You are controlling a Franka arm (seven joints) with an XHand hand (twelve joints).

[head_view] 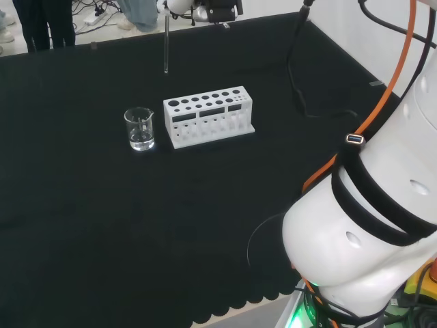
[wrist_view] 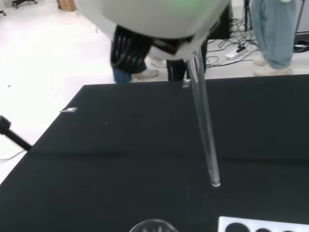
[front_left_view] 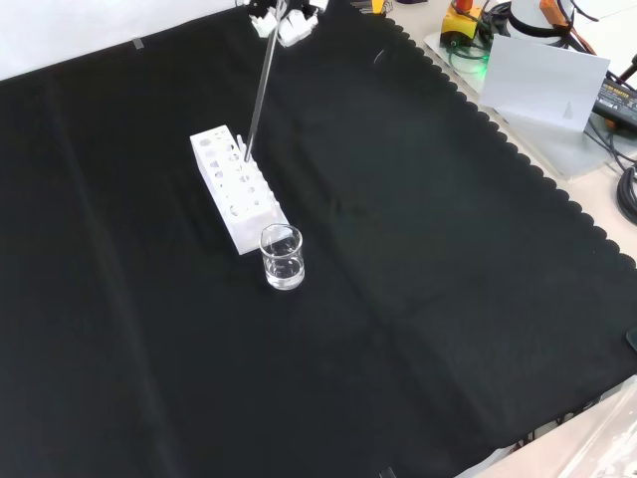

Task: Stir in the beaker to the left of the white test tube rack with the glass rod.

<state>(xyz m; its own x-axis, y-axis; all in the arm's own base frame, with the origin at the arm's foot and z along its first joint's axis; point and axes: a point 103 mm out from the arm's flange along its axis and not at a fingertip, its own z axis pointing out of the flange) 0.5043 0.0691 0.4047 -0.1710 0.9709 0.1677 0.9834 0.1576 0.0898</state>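
Observation:
A clear glass beaker (head_view: 139, 128) with a little clear liquid stands on the black cloth, just left of the white test tube rack (head_view: 208, 116) in the head view. In the front view the beaker (front_left_view: 282, 257) sits at the near end of the rack (front_left_view: 234, 189). The hand (front_left_view: 284, 15) is high at the top edge, shut on the upper end of the glass rod (front_left_view: 259, 90). The rod (head_view: 166, 41) hangs nearly upright in the air, beyond the rack and apart from the beaker. In the wrist view the rod (wrist_view: 205, 121) slants down from the hand (wrist_view: 145, 14), with the beaker's rim (wrist_view: 152, 224) and the rack's corner (wrist_view: 260, 226) below.
The arm's big white links (head_view: 369, 225) fill the head view's right. A black cable (head_view: 300, 82) lies on the cloth behind the rack's right side. Grey boxes and electronics (front_left_view: 542, 70) stand off the cloth's scalloped edge in the front view.

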